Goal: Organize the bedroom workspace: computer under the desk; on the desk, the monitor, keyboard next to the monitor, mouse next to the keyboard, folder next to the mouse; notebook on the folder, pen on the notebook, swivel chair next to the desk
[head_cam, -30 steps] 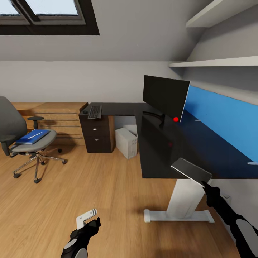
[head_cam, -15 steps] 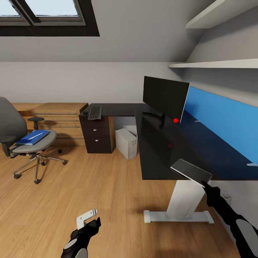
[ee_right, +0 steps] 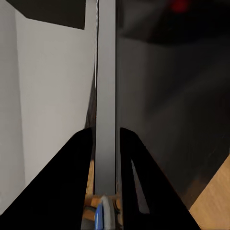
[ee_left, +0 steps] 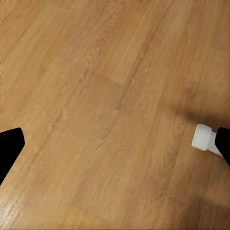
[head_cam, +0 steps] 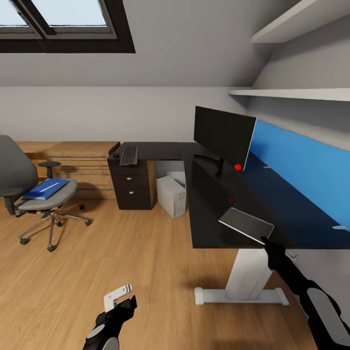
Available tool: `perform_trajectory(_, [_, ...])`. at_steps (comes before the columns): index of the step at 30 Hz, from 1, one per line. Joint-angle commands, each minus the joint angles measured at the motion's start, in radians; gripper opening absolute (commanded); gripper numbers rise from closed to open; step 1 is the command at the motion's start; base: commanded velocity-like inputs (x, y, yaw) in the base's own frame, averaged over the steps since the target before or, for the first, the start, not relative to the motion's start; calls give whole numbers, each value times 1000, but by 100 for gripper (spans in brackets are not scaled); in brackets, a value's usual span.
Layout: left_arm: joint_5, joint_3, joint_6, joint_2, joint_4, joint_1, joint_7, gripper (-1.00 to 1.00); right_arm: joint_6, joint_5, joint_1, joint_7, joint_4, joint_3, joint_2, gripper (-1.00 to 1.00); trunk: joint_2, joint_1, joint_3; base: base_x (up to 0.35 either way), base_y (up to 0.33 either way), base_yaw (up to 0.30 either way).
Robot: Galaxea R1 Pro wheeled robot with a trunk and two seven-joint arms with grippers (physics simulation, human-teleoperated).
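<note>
The right gripper (head_cam: 266, 241) pinches the near edge of the greyish notebook (head_cam: 246, 224), which sits over the near end of the black desk (head_cam: 214, 194), seemingly just above its top. The left gripper (head_cam: 119, 297) hangs over the wooden floor (head_cam: 146, 262), fingers spread and holding nothing. The monitor (head_cam: 224, 131) stands farther back on the desk, the keyboard (head_cam: 129, 154) on its far-left wing. The computer (head_cam: 171, 195) stands under the desk. At left, the swivel chair (head_cam: 34, 194) holds the blue folder (head_cam: 45, 188) on its seat.

Head view high, facing the desk (head_cam: 214, 194), left wrist looking down at floor (ee_left: 115, 96), right wrist close along notebook (ee_right: 105, 96)
</note>
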Motion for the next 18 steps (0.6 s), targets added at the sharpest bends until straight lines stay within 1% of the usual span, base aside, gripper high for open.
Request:
perform_trajectory(1, [5,-2,3,1,-1,-1,8,100,7,-5,-1,3,-1,-1,1,-100,7,-4,2,0,0,0])
perform_trajectory(9, [4,-2,3,1,1,-1,8,100,12,-11,0,4,-23,7,16,-100,63,-35,27,0,0,0])
perform_trajectory(11, [5,-2,3,1,1,-1,7,100,13,-11,1,3,-25,7,27,-100,63,-35,27,0,0,3])
perform_trajectory(12, [5,-3,3,0,4,-1,7,100,12,-8,1,2,-35,8,48,-100,63,-35,28,0,0,132])
perform_trajectory(14, [4,-3,3,0,11,-1,7,100,10,-6,1,2,-40,8,57,-100,63,-35,29,0,0,151])
perform_trajectory(15, [4,-3,3,0,15,-1,7,100,9,-4,1,1,-45,9,68,-100,63,-35,30,0,0,170])
perform_trajectory(17, [4,-3,3,-1,17,-1,7,100,8,0,1,1,-52,9,80,-100,63,-35,32,0,0,177])
perform_trajectory(18, [4,-4,3,-1,18,-1,6,100,8,10,1,1,-60,9,90,-100,63,-35,33,0,0,184])
